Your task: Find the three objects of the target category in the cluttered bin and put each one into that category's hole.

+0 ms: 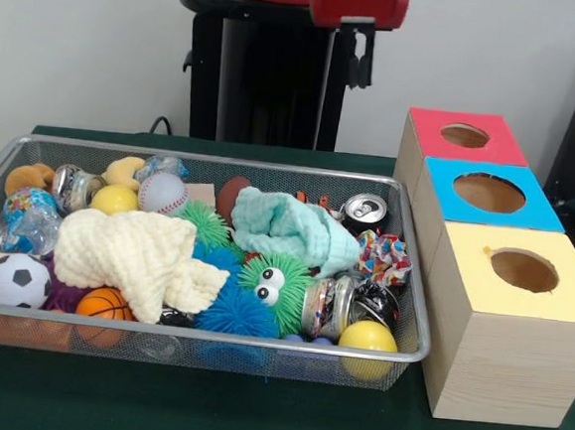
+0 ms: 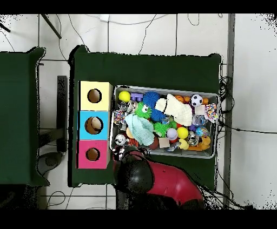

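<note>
The wire-mesh bin (image 1: 208,340) sits on the green table and is full of mixed things; it also shows in the overhead view (image 2: 212,154). In it are a soccer ball (image 1: 16,279), a basketball (image 1: 104,304), a baseball (image 1: 162,193), yellow balls (image 1: 368,337), a cream knitted cloth (image 1: 135,251), a mint cloth (image 1: 292,225), a green furry toy with eyes (image 1: 277,284) and drink cans (image 1: 365,212). The gripper (image 1: 360,56) hangs drawn back above the table's far edge, behind the bin and apart from everything in it.
Three wooden boxes stand right of the bin, each with a round hole on top: red (image 1: 465,135), blue (image 1: 489,192), yellow (image 1: 524,271). The arm's red and black body (image 2: 157,181) lies over the bin's corner nearest the robot, by the red box (image 2: 92,154).
</note>
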